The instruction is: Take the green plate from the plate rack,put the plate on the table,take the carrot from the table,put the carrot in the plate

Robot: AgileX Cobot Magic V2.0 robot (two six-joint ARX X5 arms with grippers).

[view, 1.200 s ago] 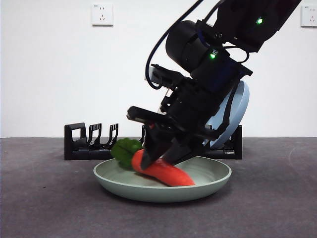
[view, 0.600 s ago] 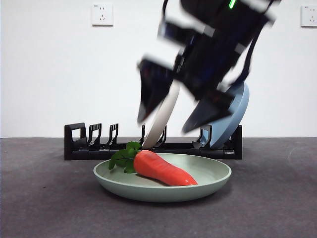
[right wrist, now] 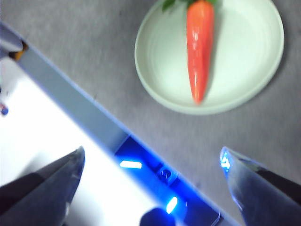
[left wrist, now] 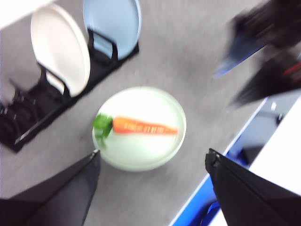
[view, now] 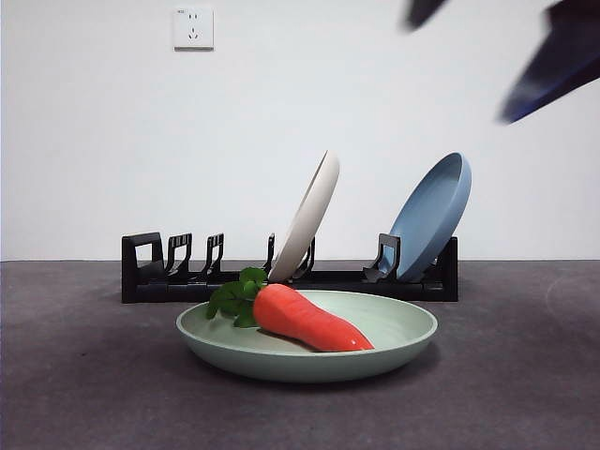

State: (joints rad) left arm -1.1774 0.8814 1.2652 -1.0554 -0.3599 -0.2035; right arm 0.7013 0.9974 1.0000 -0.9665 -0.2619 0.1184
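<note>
While both my arms hang high above it, the dark grey, slightly textured matte surface (view: 84, 394) fills the lower part of the front view and meets a plain white wall, which carries a white socket plate (view: 193, 27) at the upper left of the frame. The round, shallow, pale mint-green plate (view: 394, 342) lies flat at lower centre, and the bright orange-red tapered toy carrot (view: 305, 319) rests inside it, its dark green leaves toward the left rim. Behind them stands the long, low black plastic plate rack (view: 150, 272), touching the surface, with a cream-white plate (view: 309, 216) leaning in a middle slot and a blue plate (view: 433, 216) leaning at its right end.

My left gripper (left wrist: 153, 157) has its jaws spread wide and holds nothing; the green plate shows between them, well below. My right gripper (right wrist: 153, 157) is likewise wide apart and empty, above the surface's near edge, where a pale border strip (right wrist: 70, 101) and blue lights (right wrist: 129, 165) show at lower left. In the front view one gripper appears only as a blurred dark shape at the upper right corner.
</note>
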